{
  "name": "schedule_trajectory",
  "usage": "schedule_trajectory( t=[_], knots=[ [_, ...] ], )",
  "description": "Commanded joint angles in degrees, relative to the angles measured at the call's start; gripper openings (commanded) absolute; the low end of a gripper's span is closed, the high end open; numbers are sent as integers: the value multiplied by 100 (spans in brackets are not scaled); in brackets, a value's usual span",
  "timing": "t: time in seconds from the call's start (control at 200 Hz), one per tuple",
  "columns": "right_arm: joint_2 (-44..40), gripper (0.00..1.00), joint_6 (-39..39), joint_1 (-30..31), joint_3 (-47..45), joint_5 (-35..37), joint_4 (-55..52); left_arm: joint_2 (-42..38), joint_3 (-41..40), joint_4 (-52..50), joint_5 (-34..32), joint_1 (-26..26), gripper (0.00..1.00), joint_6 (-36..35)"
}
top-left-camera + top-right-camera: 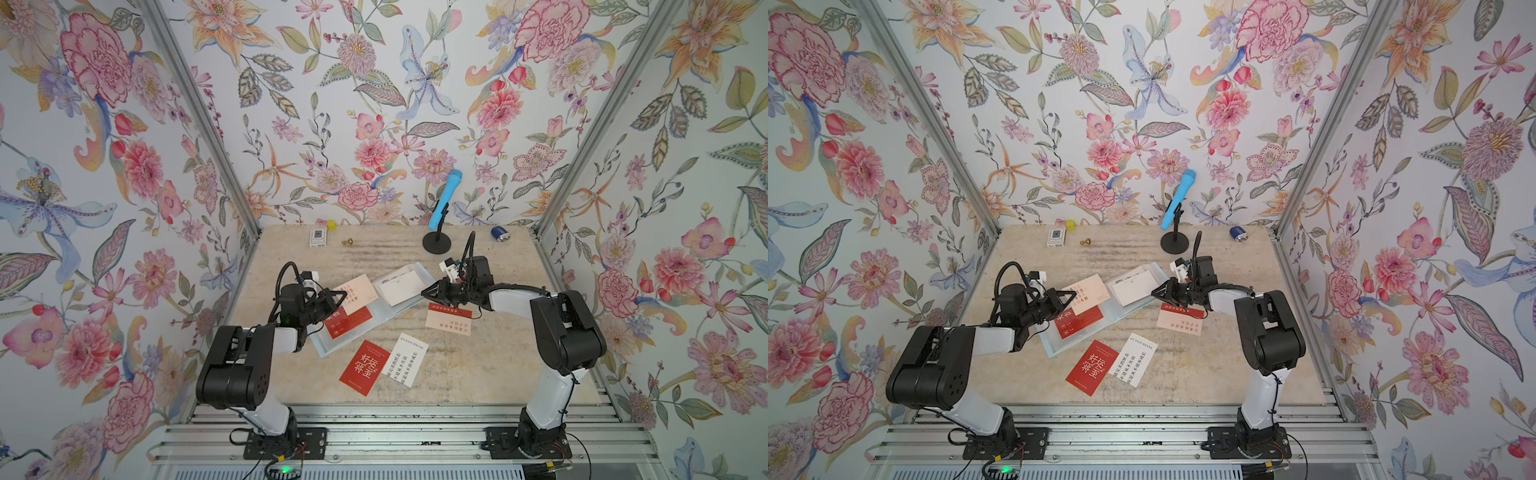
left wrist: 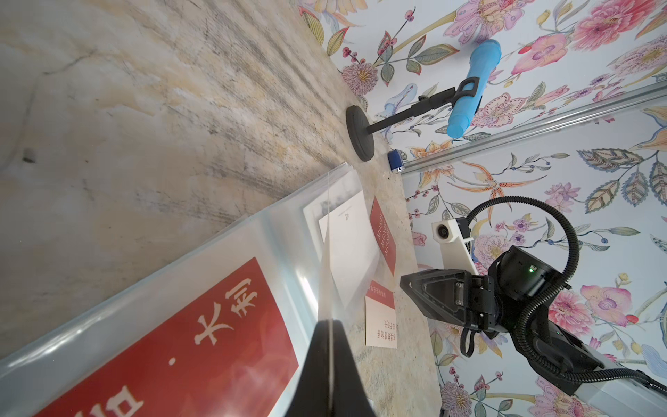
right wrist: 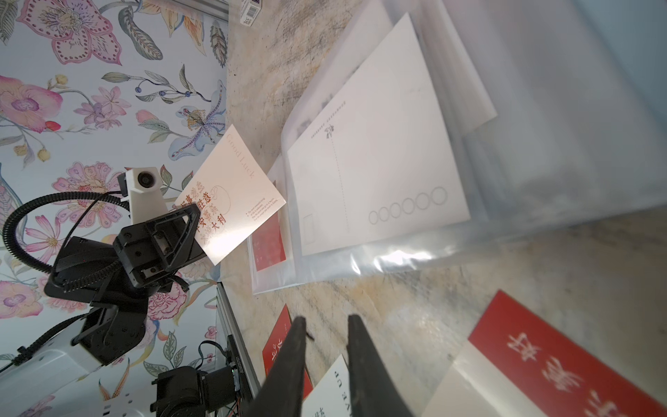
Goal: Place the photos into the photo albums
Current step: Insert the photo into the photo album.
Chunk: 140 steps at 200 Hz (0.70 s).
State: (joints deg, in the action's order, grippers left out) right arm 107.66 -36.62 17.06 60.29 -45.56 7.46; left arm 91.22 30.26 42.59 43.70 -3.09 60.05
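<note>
A robot test booth, lab-like: a left arm (image 1: 232, 365) and a right arm (image 1: 565, 332) bolted to metal rails (image 1: 395, 440) at the counter's (image 1: 478, 365) near edge, flowered wallpaper (image 1: 353, 104) between aluminium posts (image 1: 200, 112).

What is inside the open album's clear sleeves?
The album holds a red card in one sleeve and a white card in the facing one. Another sheet peeks out behind the white card; its face is covered.
</note>
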Motion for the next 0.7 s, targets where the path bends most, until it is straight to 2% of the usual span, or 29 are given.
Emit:
schedule_trajectory(
  t=[0.0, 0.26, 0.696],
  knots=[
    [37, 24, 101, -36, -11, 45, -59, -322, 196, -443, -89, 80, 0, -300],
    [115, 24, 127, -31, 4, 74, -73, -287, 243, -532, 0, 107, 0, -338],
    [387, 24, 172, 51, 228, 41, -184, -417, -182, -285, -124, 120, 0, -84]
  ],
)
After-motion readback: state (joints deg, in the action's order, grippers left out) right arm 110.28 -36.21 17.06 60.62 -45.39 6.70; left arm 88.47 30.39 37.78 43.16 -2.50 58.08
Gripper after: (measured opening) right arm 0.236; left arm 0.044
